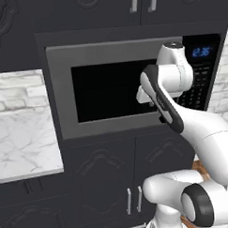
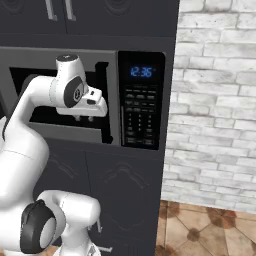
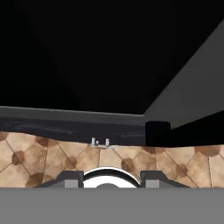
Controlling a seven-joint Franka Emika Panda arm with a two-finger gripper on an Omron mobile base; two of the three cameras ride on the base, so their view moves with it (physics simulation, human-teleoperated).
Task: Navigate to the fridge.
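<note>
**Arm parked at the microwave**

You face the built-in microwave (image 1: 119, 90), set in dark cabinets (image 1: 105, 182). Its blue clock (image 2: 141, 72) reads 12:36, above a keypad (image 2: 140, 117) whose labels are too small to read. The arm folds upward, elbow high, wrist level with the microwave's window, and the hand (image 2: 83, 118) points down at the tiled floor (image 3: 48, 162). Its fingers are apart. Left of the microwave sits a marble counter (image 1: 23, 148); right of it, a white brick wall (image 2: 215, 100). You cannot place the fridge from here.
</note>
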